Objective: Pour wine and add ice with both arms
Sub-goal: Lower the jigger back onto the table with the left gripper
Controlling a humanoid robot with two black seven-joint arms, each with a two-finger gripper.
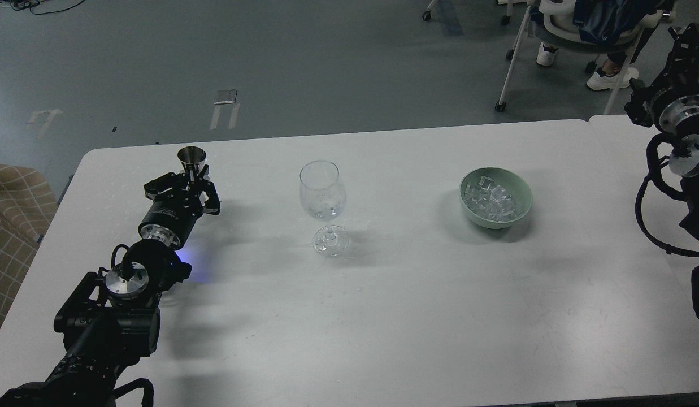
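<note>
The left gripper (pixel 192 182) closes its fingers around the upright steel cup (pixel 192 158), with the glass (pixel 322 192) to its right; the right gripper's fingers are open.

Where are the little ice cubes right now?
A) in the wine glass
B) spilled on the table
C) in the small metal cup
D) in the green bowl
D: the ice sits piled inside the green bowl, to the right of the wine glass, whose bowl holds no cubes.
</note>
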